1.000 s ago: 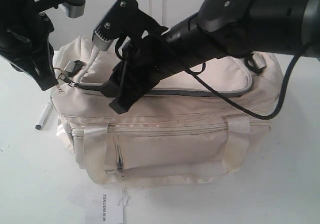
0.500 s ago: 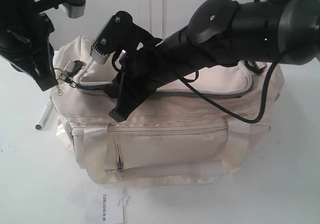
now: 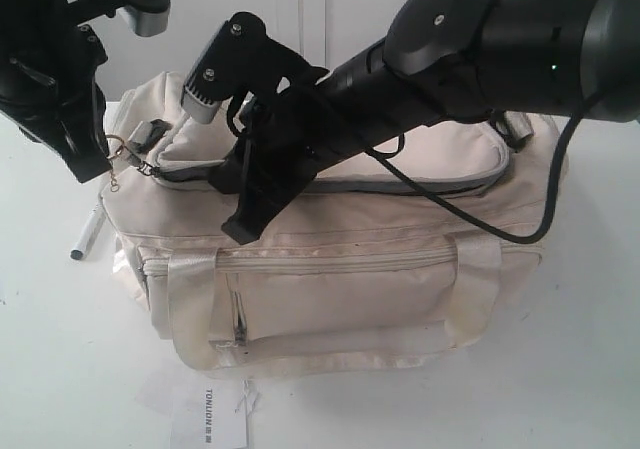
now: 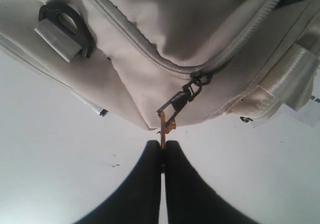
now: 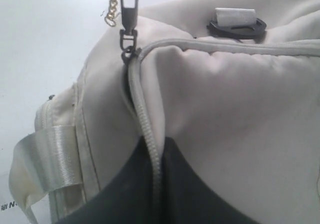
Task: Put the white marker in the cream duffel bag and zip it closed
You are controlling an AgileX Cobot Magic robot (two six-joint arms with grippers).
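One soft cream fabric duffel bag [image 3: 350, 289], one slim white marker [image 3: 88, 232], two black arms. Left end effector [image 4: 163, 149] is clenched on the gold zip pull [image 4: 163, 129] at the bag's end. Right end effector [image 5: 159, 151] reaches across, pinching the flap's zip track [image 5: 145, 129]. Marker's lying on the white bench [image 3: 50, 349] just beside the bag.

The right arm [image 3: 450, 59] crosses over the cream duffel bag's [image 3: 340, 289] zip flap, blocking it from above. The table [image 3: 50, 349] lies open at the bag's left and front.

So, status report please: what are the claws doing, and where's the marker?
Left gripper shut on zip pull. Right gripper shut on flap's zip edge. Marker on table beside bag, not in yet. Right arm across bag top.
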